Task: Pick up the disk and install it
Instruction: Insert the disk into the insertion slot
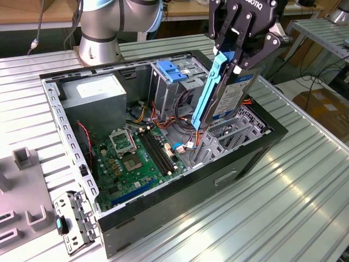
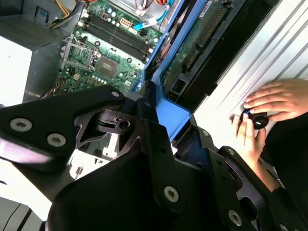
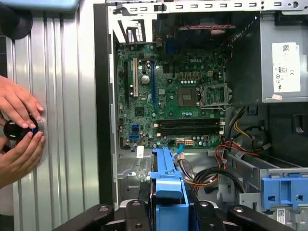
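**Disk held on edge over the drive cage**

The jaws are closed on the top of the disk (image 1: 232,101), which hangs on edge, slightly tilted, over the grey drive cage (image 1: 221,143) inside the open computer case (image 1: 252,159). To seat it well, I judge I must square its blue carrier (image 1: 203,103) to the cage slot, steer clear of the loose cables (image 3: 211,174) nearby and go gently.

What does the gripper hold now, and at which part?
The black gripper is shut on the flat silver disk, framed in blue plastic, gripping its upper end above the open black computer case.
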You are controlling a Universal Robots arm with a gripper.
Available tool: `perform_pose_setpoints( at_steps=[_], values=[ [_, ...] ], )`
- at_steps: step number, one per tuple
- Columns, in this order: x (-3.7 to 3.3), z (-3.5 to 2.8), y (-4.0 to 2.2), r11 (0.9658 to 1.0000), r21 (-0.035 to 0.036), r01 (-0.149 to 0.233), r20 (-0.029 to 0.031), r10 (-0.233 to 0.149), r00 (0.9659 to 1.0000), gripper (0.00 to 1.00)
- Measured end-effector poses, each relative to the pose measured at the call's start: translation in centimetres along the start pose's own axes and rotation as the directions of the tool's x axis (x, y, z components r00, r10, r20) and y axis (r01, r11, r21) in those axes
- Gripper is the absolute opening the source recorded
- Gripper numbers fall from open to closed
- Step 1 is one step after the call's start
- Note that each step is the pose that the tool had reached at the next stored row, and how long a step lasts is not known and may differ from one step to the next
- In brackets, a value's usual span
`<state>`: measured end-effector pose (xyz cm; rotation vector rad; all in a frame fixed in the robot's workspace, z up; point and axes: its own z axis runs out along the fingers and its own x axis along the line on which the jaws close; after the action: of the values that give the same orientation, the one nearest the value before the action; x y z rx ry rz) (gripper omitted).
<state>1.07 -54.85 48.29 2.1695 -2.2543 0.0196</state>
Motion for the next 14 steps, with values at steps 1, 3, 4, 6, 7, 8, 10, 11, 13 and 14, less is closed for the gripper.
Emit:
perform_pose_setpoints(
  at_steps=[1, 3, 4, 6, 7, 8, 10, 11, 13, 14],
  values=[
    [0.06, 0.09, -0.44, 1.0, 0.0, 0.0, -0.0001, 0.0, 1.0, 0.37],
    [0.1, 0.35, -1.57, 1.0, 0.0, 0.0, -0.0004, 0.0, 1.0, 0.37],
    [0.1, 0.42, -1.83, 1.0, 0.0, 0.0, -0.0004, 0.0, 1.0, 0.37],
    [0.1, 0.56, -2.35, 1.0, 0.0, 0.0, -0.0007, 0.0, 1.0, 0.37],
    [0.1, 0.67, -2.75, 1.0, 0.0, 0.0, -0.0009, 0.0, 1.0, 0.37],
    [0.1, 0.89, -3.17, 1.0, 0.0, -0.001, -0.0011, 0.001, 1.0, 0.37],
    [0.1, 1.22, -3.53, 1.0, -0.0001, -0.006, -0.0011, 0.006, 1.0, 0.37],
    [0.09, 1.34, -3.66, 1.0, -0.0001, -0.008, -0.0011, 0.008, 1.0, 0.37],
    [0.08, 1.57, -4.09, 1.0, -0.0001, -0.01, -0.0011, 0.01, 1.0, 0.37],
    [0.08, 1.64, -4.23, 1.0, -0.0002, -0.01, -0.001, 0.01, 1.0, 0.37]
  ],
)
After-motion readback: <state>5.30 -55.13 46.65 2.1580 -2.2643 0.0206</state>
